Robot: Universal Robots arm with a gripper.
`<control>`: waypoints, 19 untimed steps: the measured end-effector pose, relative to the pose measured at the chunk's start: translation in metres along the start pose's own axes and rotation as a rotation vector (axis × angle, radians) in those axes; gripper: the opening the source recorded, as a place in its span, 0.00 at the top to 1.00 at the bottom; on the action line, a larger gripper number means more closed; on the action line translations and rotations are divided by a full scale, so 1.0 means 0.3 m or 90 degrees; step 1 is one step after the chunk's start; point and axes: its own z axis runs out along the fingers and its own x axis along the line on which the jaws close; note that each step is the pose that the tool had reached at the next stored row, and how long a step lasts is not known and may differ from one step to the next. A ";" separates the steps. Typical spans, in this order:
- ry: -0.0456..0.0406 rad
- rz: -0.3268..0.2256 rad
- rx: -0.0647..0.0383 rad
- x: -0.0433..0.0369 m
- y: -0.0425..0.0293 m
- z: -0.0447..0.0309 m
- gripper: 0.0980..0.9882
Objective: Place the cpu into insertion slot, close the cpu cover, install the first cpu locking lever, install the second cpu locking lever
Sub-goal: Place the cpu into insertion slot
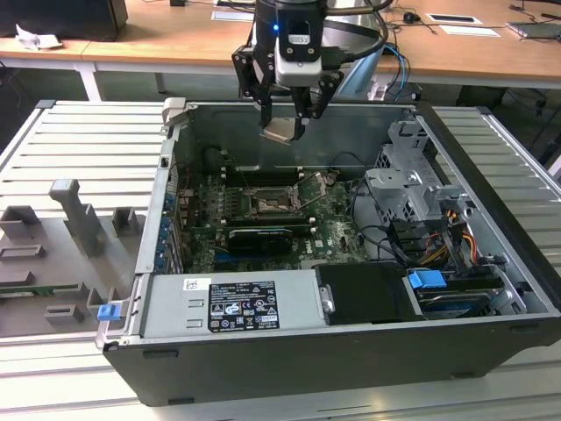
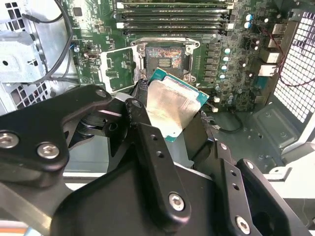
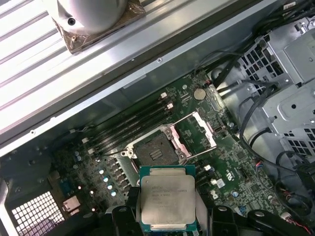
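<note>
Black fingers (image 2: 147,142) of the gripper (image 1: 284,121) grip the cpu (image 3: 167,199) by its edges, holding it in the air over the open computer case (image 1: 351,351). Below, on the green motherboard (image 1: 337,230), the insertion slot (image 3: 156,153) lies bare, with the cpu cover (image 3: 199,133) swung open beside it.

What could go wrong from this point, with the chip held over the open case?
The cpu hangs tilted in the pincer, high above the insertion slot; it might seat skewed. The raised cpu cover stands right beside the slot, so a descent off line may clip it.
</note>
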 end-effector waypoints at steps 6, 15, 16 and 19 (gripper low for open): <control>-0.0010 0.014 0.000 0.000 -0.001 0.008 0.51; -0.0022 0.029 0.000 0.000 -0.001 0.016 0.51; -0.0023 0.031 0.000 0.000 -0.001 0.017 0.51; -0.0029 0.038 -0.001 0.000 -0.002 0.019 0.51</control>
